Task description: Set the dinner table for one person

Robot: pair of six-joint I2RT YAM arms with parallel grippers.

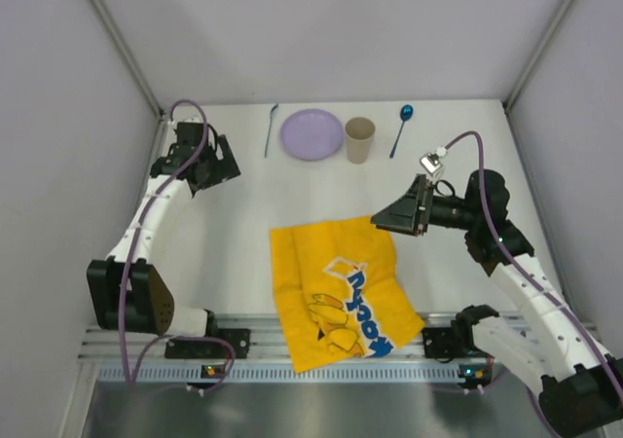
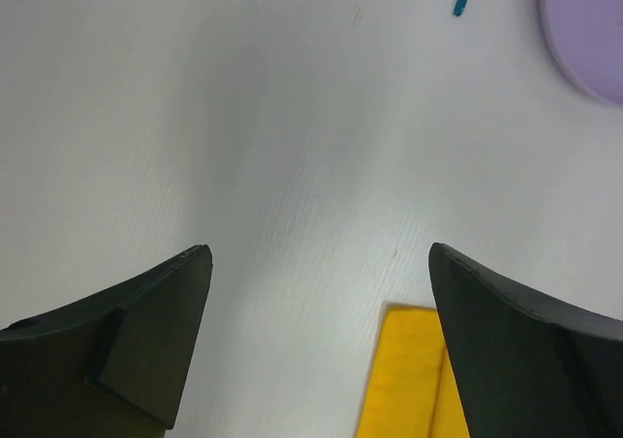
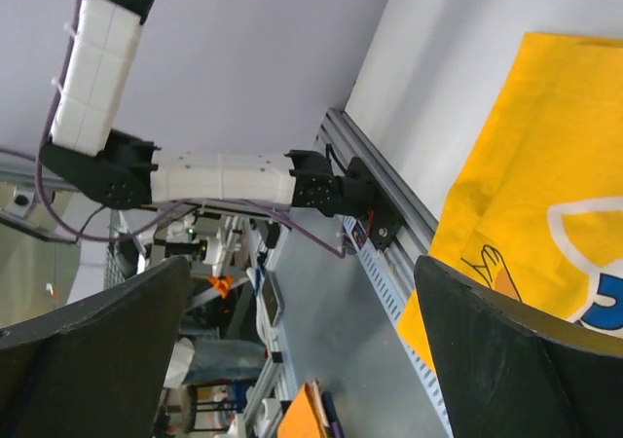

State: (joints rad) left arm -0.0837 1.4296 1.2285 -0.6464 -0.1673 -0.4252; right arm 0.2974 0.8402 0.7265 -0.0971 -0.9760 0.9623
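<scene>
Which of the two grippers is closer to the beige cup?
Right. The right gripper is below the cup in the top view; the left gripper is much farther off, to its left.

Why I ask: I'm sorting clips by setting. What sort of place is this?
Most likely a robotics lab cell, not a home: the white dinner table is boxed in by plain panel walls, an aluminium mounting rail runs along its near edge, and workshop clutter shows beyond.

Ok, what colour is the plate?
The plate is plain pale lilac with no pattern; it shows best in the top external view.
</scene>
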